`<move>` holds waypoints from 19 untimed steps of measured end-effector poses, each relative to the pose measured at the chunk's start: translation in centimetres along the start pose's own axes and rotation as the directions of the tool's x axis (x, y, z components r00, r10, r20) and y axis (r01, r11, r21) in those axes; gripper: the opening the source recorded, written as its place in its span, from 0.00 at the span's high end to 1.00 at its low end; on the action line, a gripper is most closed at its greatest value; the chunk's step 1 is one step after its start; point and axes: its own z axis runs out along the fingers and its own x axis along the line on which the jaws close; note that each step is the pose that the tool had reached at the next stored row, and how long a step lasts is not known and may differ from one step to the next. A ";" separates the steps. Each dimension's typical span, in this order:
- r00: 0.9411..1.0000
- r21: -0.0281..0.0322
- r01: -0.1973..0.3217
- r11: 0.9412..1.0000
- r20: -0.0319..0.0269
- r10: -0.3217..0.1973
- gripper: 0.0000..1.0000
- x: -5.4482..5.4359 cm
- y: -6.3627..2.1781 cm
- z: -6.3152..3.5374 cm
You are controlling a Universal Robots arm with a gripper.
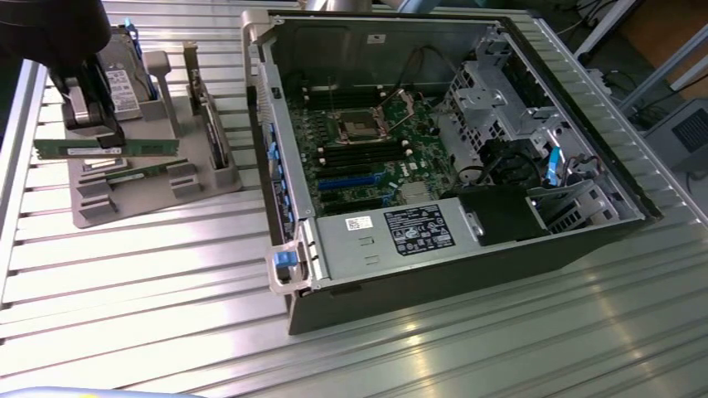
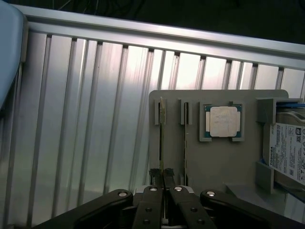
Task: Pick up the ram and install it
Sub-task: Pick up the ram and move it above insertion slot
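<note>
Tool (image 2: 162, 175): clamped shut on the upper edge of the ram (image 2: 162, 129), which hangs on edge above the grey holder (image 2: 219, 162) on the worktop (image 2: 86, 124). Best carried straight and level, no twisting, well clear of the second stick (image 2: 185, 138) just beside.

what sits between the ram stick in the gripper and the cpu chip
A second ram stick, on edge in the grey holder, lies between the gripped ram stick and the cpu chip, in the wrist view.
</note>
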 end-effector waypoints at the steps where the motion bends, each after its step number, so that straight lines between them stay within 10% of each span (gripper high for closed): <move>1: 1.000 0.000 0.000 1.000 0.000 0.000 0.88 0.0 0.00 -0.03; 19: 1.000 -0.001 0.000 1.000 -0.009 0.000 0.88 0.0 0.02 -0.64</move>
